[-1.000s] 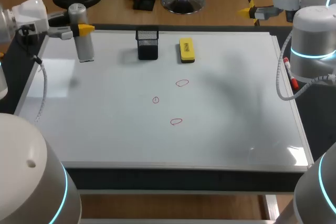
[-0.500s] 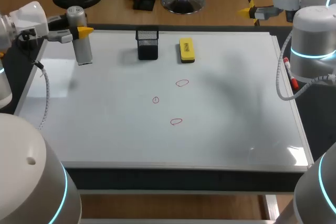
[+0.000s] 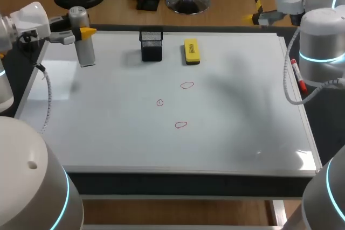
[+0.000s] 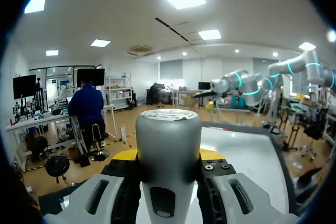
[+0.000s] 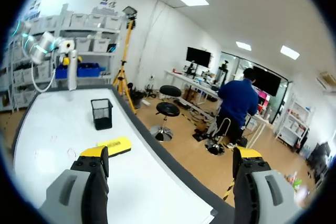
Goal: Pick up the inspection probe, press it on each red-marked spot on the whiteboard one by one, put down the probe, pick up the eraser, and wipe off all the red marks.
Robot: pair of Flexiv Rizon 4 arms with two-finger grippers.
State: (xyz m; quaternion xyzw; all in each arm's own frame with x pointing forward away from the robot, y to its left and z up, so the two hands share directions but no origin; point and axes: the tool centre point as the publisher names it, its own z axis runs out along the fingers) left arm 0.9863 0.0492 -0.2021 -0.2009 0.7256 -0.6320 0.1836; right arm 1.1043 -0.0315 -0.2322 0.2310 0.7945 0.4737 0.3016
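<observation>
1. At the far left corner of the whiteboard [image 3: 108, 144], the left gripper [image 3: 85, 29] is clamped on the probe [image 3: 82, 39]. The probe is a silver cylinder standing upright, and the yellow-tipped fingers press on its upper part from two sides.
2. From the left wrist view, the probe [image 4: 168, 145] fills the space between the fingers of the left gripper [image 4: 168, 156]. Its flat round top faces the camera, and the whiteboard [image 4: 247, 156] stretches out beyond it.
3. The probe's lower end hangs well above the board.
4. Three red marks [image 3: 160, 102] lie near the middle of the board, well apart from the probe. One is a small circle, with an oval on its far right and another oval on its near right.
5. A yellow eraser [image 3: 192, 50] lies flat near the far edge of the board. It is just to the right of a black mesh cup [image 3: 152, 45], close to it but not touching.
6. The right gripper [image 3: 262, 19] hangs raised by the far right corner of the board, and its fingers are spread wide with nothing in their grip.
7. From the right wrist view, the right gripper [image 5: 170, 153] looks out along the whiteboard [image 5: 47, 129]. The eraser [image 5: 114, 146] and mesh cup [image 5: 102, 114] are ahead of it, on the side of one finger.
8. A red marker [image 3: 297, 76] lies along the right edge of the board.
</observation>
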